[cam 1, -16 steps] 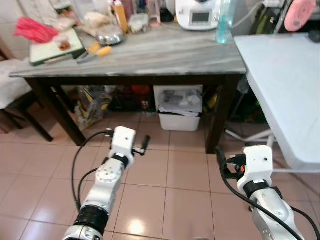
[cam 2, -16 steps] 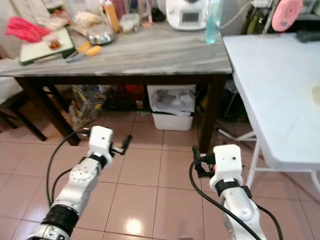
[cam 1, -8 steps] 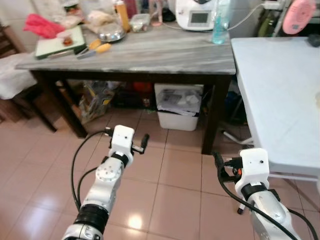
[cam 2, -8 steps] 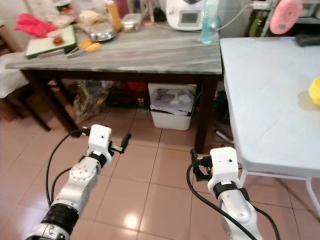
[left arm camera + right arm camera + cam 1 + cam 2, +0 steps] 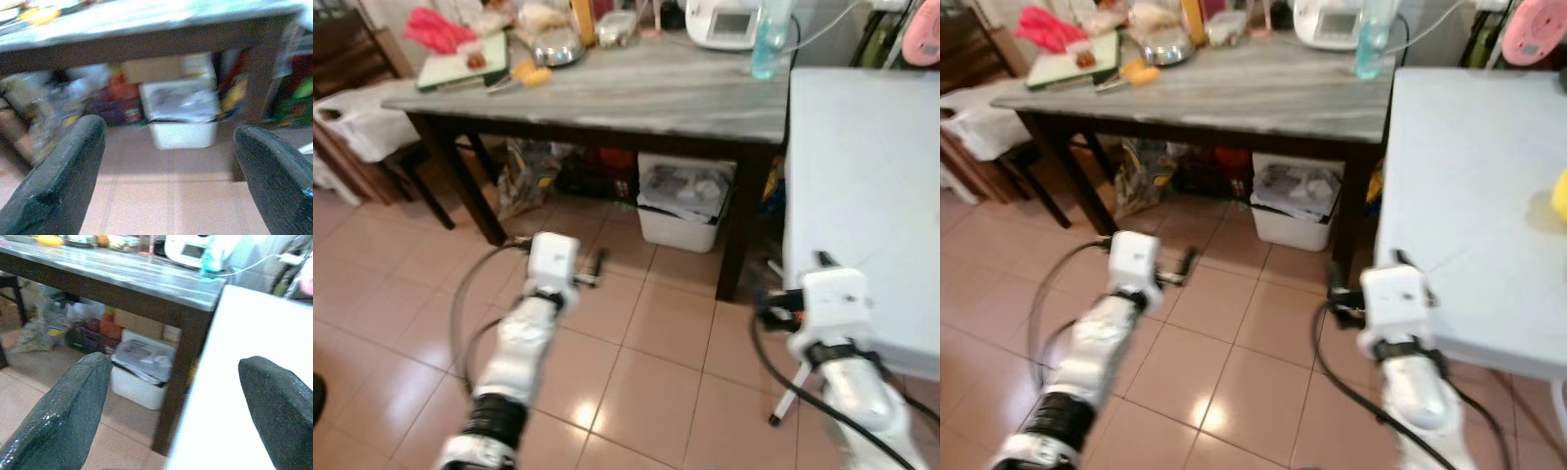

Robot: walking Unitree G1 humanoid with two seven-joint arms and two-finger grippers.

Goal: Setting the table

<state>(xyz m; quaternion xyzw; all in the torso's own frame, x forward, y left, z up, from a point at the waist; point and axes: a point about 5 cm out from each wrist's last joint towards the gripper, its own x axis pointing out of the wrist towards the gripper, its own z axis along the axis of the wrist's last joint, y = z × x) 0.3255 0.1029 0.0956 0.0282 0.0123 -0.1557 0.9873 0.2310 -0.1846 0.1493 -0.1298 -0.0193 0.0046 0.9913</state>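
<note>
A grey marble-topped table (image 5: 636, 93) on dark legs stands ahead. It carries a green cutting board (image 5: 460, 67), a metal bowl (image 5: 556, 47), a blue bottle (image 5: 766, 44) and a white appliance (image 5: 729, 22). A white table (image 5: 1469, 196) runs along the right, with a yellow thing (image 5: 1561, 196) at its far right. My left gripper (image 5: 597, 266) hangs open over the tiled floor, short of the grey table. My right gripper (image 5: 771, 311) is open too, low beside the white table's near corner. Nothing sits between the fingers (image 5: 58, 181) of the left one or the fingers (image 5: 63, 416) of the right.
Under the grey table stand a white bin (image 5: 683, 201) and bags (image 5: 524, 176). A dark chair with a white bag (image 5: 362, 122) is at the left. A pink round thing (image 5: 922, 34) hangs at the back right. Pink floor tiles (image 5: 646, 362) lie between me and the tables.
The whole picture has shifted and blurred, so the camera has moved; the chair at the left has come into view. Both arms have moved, with the fingers apart.
</note>
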